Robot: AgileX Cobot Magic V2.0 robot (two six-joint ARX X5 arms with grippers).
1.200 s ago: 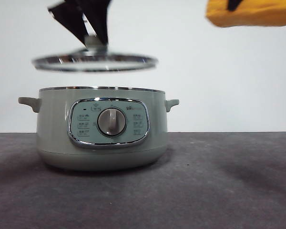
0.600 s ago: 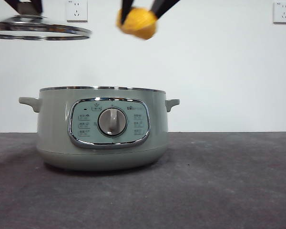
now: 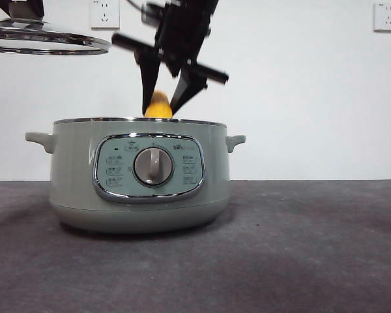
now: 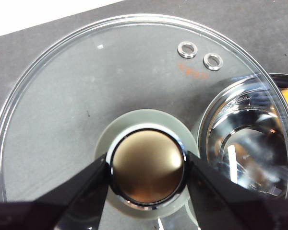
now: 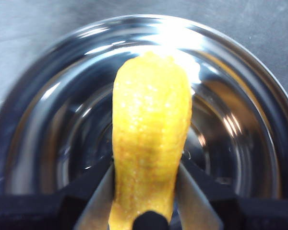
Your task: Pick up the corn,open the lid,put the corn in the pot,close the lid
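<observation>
White wall; right gripper [image 3: 159, 107] jaws pinching corn [image 3: 159, 106] over pot [image 3: 138, 175]; left gripper [image 4: 148, 170] clamps lid [image 4: 86, 91].

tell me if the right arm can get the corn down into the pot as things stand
Probably yes. The left gripper holds the lid high and off to the side, so the pot stands open. The right gripper already has the corn at the rim, nothing between.

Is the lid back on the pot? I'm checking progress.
No: the left gripper holds the lid off to the side, above the open pot.
</observation>
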